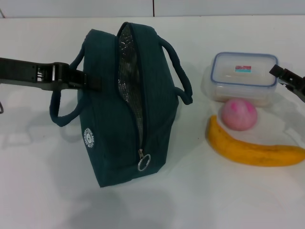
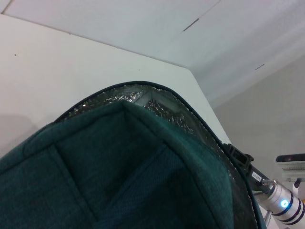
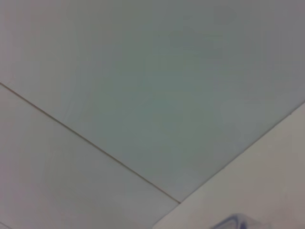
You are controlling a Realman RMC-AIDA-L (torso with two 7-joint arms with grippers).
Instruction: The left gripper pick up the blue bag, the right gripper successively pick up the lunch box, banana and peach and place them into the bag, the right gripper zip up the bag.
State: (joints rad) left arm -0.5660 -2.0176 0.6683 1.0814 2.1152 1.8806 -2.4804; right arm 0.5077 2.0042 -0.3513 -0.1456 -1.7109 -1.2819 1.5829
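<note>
On the white table, the left pincer holds the blue bag by its left side at the handle, zipper slit gaping upward and running front to back. Right of the bag lie the peach and, in front of it, the banana, long axis across the table. Behind them sits the lunch box, the right pincer just beside its far right corner; its opening cannot be made out. The right arm is plainly nearer the box.
</note>
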